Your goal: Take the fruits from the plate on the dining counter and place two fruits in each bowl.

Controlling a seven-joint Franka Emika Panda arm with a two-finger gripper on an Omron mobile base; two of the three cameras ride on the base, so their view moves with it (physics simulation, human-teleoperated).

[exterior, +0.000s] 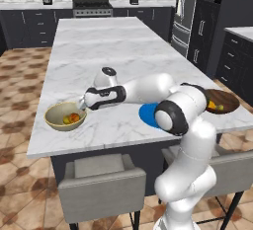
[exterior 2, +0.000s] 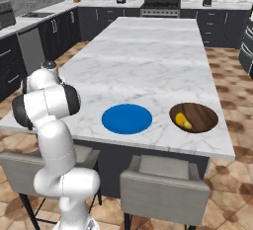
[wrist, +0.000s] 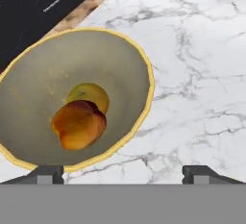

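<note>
The tan-yellow bowl [wrist: 139, 64] stands near the dining counter's [exterior: 118, 46] front left edge. It holds a reddish-orange fruit [wrist: 79, 124] and a yellow-green one [wrist: 90, 94], touching each other. My gripper [wrist: 123, 172] hovers just above the bowl's [exterior: 54, 118] right rim, open, with nothing between its fingertips [wrist: 45, 172]. In the left base view the gripper [exterior: 81, 104] points down toward the bowl. The blue plate [exterior 2: 127, 119] lies bare. The dark brown bowl [exterior 2: 200, 118] to its right holds a rounded orange-yellow fruit and a yellow one beside it.
Two grey stools [exterior: 101, 184] [exterior 2: 163, 187] stand against the counter's near side. My arm stretches low over the marble from the plate [exterior: 146, 114] to the tan bowl. Beyond the bowls the counter top runs far back; dark cabinets and a stove [exterior: 92, 8] line the rear wall.
</note>
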